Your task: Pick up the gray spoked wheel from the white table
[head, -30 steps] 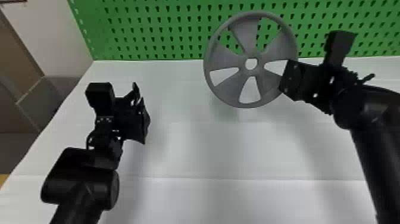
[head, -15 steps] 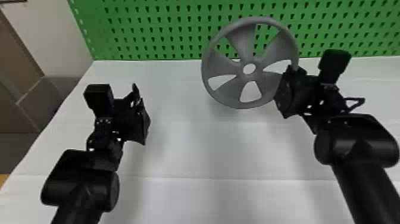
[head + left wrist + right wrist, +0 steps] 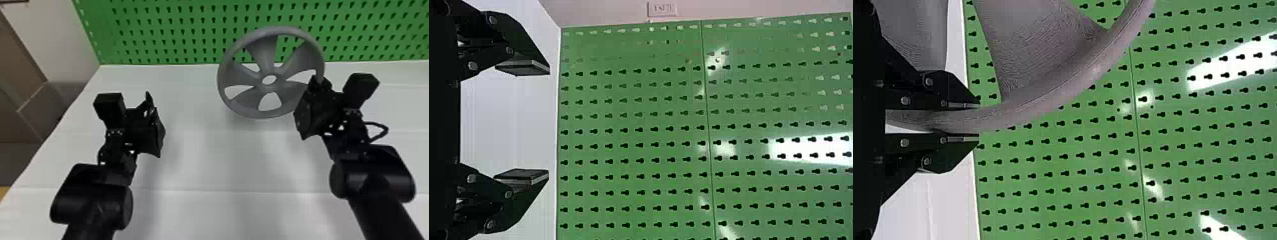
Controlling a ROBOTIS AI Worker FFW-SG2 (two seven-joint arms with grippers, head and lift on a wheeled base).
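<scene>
Wheel (image 3: 237,76), gray and spoked, stands tilted at the far side of the scene, right of center, in front of the green pegboard (image 3: 198,57). Its rim (image 3: 1073,91) runs between the two flat fingers of the right end effector (image 3: 978,123), which are drawn in narrow on either side of it, so the right end effector appears to be holding the wheel at its right edge. The left end effector (image 3: 548,122) waits over the left part of the counter (image 3: 204,159), its fingers wide apart with nothing between them, well away from the wheel.

The picking up looks nearly or fully done. The grip is made, and the wheel seems to be up off the white counter: a soft shadow lies below its lower edge, and its upper part overlaps the pegboard in the head view. How much room there is beneath it I cannot tell. What is left, as I judge it, is to keep the grip firm and hold the wheel steady, perhaps raising it a little more. Being held at one edge only, it could swing or twist between the fingers, or knock the pegboard close behind.
</scene>
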